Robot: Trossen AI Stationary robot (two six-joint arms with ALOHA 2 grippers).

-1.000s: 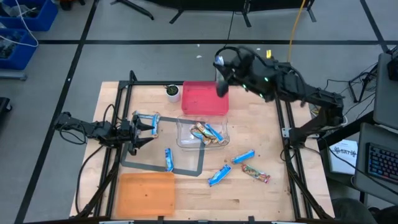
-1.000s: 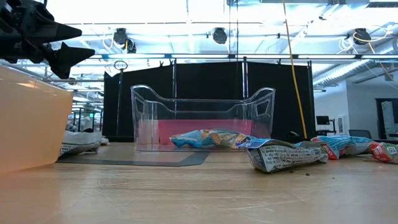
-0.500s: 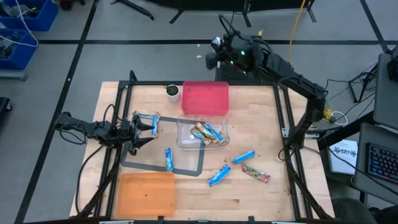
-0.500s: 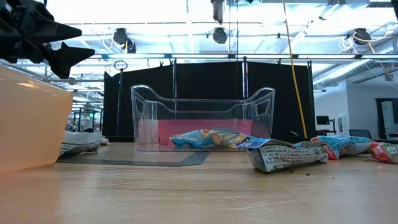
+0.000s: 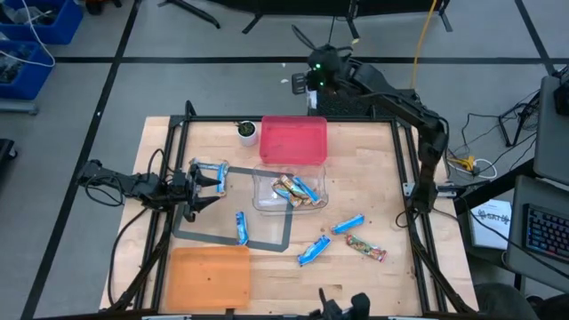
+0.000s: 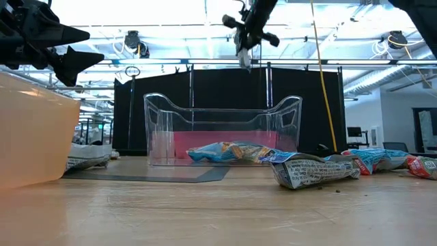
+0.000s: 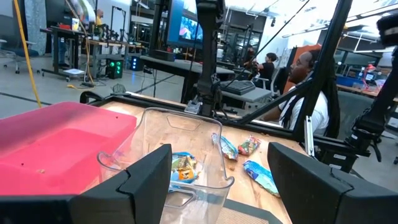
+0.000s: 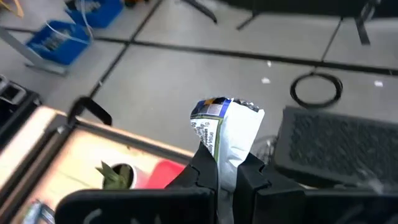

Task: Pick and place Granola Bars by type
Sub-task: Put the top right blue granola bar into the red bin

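Currently, left to right:
Left tool [image 5: 206, 180]: spread, empty, well above the counter's [image 5: 373, 200] left side.
Clear bin [image 5: 289, 188]: already holds mixed bars.
Right tool [image 5: 303, 83]: pinching a blue-white bar [image 8: 225, 127], raised beyond the far edge.
Relation: we judge the red bin [image 5: 293, 140] nearest, just beneath and counter-side.

High view is looking straight down from well above, covering the whole light wooden table [image 5: 356, 276]. Low view is sitting at tabletop height on the near edge, facing far. Both are catching the clear plastic open-top bin [image 5: 289, 189]. Left wrist view is looking close across that bin. Right wrist view is looking down from high over the table's far edge.
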